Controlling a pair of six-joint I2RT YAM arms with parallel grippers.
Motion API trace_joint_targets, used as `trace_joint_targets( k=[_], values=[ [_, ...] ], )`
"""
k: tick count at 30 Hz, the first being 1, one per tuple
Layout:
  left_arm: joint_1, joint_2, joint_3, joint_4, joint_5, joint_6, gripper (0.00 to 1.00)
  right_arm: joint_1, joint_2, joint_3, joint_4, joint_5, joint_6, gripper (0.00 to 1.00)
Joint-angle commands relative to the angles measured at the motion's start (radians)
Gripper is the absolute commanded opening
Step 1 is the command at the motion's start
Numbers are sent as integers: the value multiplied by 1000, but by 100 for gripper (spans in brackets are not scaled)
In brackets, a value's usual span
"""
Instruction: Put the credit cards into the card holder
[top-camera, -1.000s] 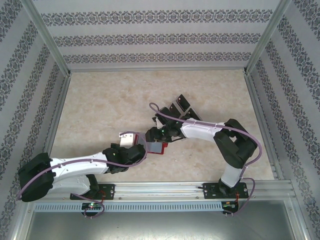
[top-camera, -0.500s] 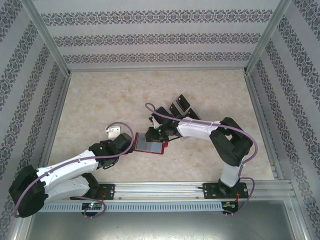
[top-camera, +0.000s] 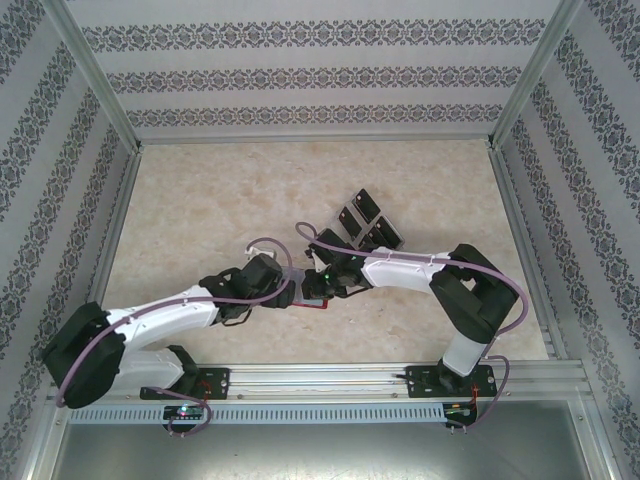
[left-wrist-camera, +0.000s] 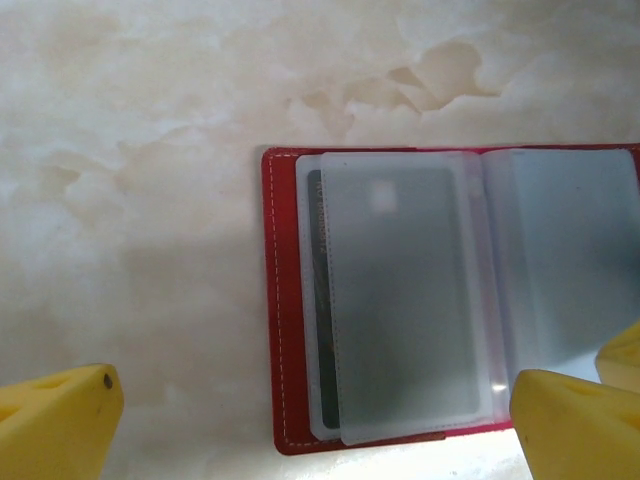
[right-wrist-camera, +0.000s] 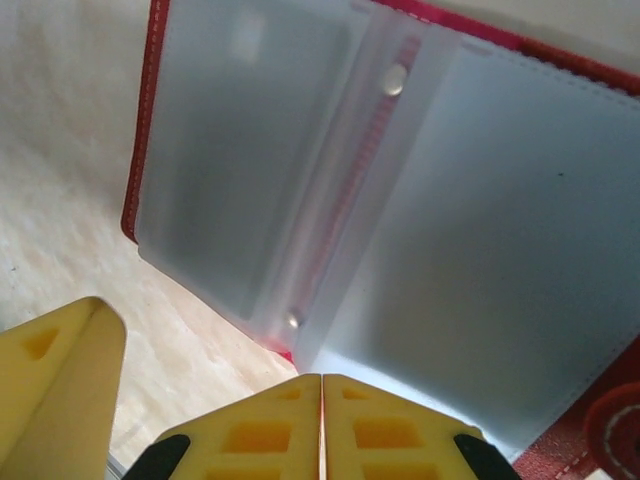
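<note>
Marbled tabletop (top-camera: 200, 210); card holder (left-wrist-camera: 275, 300) open at centre, mostly hidden under grippers from above, right half cut off at left wrist, spine upright there. Left gripper (left-wrist-camera: 315, 390) spread; right gripper (right-wrist-camera: 322, 400) pressed together over sleeve (right-wrist-camera: 480, 250), pinch unclear. Credit cards (top-camera: 360, 222) fanned beyond.

Red card holder (left-wrist-camera: 275, 330) with greyish clear sleeves (left-wrist-camera: 400, 300), black credit cards (top-camera: 364, 209), beige marbled table (left-wrist-camera: 150, 200), yellow fingers (left-wrist-camera: 570, 420).
</note>
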Motion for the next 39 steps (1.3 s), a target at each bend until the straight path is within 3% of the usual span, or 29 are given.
trace_joint_targets(
  k=[1, 7, 16, 25, 34, 39],
  values=[
    [10, 37, 38, -10, -36, 14, 100, 8, 18, -15, 10, 31, -4, 10],
    [24, 122, 67, -84, -132, -16, 100, 4, 46, -19, 3, 36, -24, 10],
    [66, 205, 57, -105, -131, -44, 100, -15, 53, -32, -3, 38, -40, 10],
    [69, 171, 23, -99, -117, -81, 100, -34, 46, -12, -26, 38, -65, 11],
    [69, 69, -5, -101, -78, -115, 100, -76, -31, 125, -128, 23, -122, 22],
    [69, -5, -1, -120, -77, -135, 100, -172, -98, 207, -248, 82, -196, 37]
  ],
)
